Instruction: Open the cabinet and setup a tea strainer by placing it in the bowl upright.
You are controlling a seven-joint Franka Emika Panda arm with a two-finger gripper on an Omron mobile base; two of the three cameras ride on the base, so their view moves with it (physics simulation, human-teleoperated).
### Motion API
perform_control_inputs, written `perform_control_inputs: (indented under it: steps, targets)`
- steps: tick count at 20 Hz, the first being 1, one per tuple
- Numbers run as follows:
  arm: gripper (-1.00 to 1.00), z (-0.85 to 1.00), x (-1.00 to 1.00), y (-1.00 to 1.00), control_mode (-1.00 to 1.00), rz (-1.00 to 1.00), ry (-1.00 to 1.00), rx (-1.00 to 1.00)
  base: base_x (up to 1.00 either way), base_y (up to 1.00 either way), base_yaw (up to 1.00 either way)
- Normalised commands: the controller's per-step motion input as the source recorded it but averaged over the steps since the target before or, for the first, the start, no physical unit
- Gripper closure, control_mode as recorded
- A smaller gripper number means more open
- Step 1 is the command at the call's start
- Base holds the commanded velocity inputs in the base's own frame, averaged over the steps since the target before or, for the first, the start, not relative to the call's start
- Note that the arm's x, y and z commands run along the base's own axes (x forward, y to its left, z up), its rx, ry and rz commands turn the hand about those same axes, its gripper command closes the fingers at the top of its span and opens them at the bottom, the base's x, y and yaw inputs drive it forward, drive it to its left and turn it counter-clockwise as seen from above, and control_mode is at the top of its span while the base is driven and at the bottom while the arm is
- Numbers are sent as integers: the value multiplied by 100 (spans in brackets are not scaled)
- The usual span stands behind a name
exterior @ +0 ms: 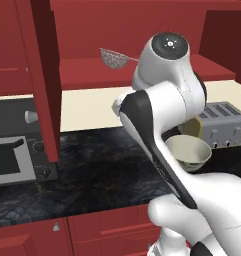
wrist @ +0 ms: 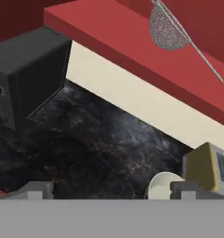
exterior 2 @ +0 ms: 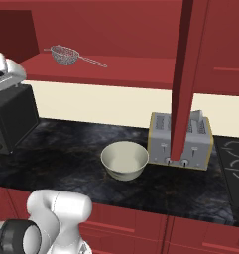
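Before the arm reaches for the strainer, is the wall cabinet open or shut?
Open. Both doors of the cabinet stand swung out edge-on, baring the red shelf where the tea strainer lies.

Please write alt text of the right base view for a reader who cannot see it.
A tea strainer lies on the red shelf of the open cabinet, handle pointing right. Below on the dark counter, a cream bowl stands empty beside a silver toaster, partly hidden by an open cabinet door.
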Motion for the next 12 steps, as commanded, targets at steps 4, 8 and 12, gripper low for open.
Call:
perform_control_inputs:
  steps: [4,8,12]
  targets:
    - [-100,44,36,-36,-100,29,-31,-6,0,0,0]
    - [-100,82,10,-13,-100,19,-24,-4,0,0,0]
    - [-100,70,2,-1,-100,-2,-2,-9,0,0,0]
